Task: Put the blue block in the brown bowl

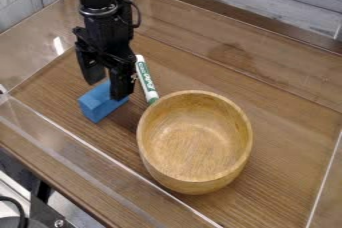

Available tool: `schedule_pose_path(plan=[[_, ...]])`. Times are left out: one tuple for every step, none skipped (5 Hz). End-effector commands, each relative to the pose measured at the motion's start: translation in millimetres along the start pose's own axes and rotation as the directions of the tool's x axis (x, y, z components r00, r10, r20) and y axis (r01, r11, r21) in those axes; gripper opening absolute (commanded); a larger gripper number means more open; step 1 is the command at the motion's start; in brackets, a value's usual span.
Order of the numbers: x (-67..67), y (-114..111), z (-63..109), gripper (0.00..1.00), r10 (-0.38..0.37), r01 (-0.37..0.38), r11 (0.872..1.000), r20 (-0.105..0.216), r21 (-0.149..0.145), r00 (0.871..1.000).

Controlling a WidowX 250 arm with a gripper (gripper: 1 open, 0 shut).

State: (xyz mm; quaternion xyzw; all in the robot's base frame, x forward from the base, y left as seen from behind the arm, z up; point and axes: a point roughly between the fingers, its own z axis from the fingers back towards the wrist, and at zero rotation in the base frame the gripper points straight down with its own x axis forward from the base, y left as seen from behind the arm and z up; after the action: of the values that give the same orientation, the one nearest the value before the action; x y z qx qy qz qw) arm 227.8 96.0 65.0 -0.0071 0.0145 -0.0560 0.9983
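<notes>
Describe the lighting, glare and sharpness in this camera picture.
Camera view: soft, even light; pale glare streaks on the clear wall at left and a sheen across the wooden table. Faint shadows lie beneath the brown bowl and beside the blue block. The open gripper is dark with little detail. Slightly soft overall, with no motion blur; the marker's print is unreadable.

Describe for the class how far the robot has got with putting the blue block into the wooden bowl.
Done: the gripper is over the small bright-blue rectangular block, fingers open either side. In hand: the grasp; the fingers have not closed and the block sits on the wooden table. Left: close, lift, carry to the round light-brown wooden bowl, which is empty, and release.
</notes>
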Motion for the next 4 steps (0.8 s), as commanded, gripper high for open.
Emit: schedule_pose_path(plan=[[2.0, 4.5, 6.0, 1.0, 0.02, -0.021, 1.0, 0.03, 0.006, 0.999], [1.6, 3.7, 5.6, 1.0, 0.029, -0.029, 1.0, 0.033, -0.001, 0.999], [1.6, 2.4, 5.6, 1.0, 0.035, -0.035, 0.999, 0.035, -0.006, 0.999], [1.6, 1.5, 4.6, 1.0, 0.039, -0.038, 0.999, 0.035, -0.011, 0.999]])
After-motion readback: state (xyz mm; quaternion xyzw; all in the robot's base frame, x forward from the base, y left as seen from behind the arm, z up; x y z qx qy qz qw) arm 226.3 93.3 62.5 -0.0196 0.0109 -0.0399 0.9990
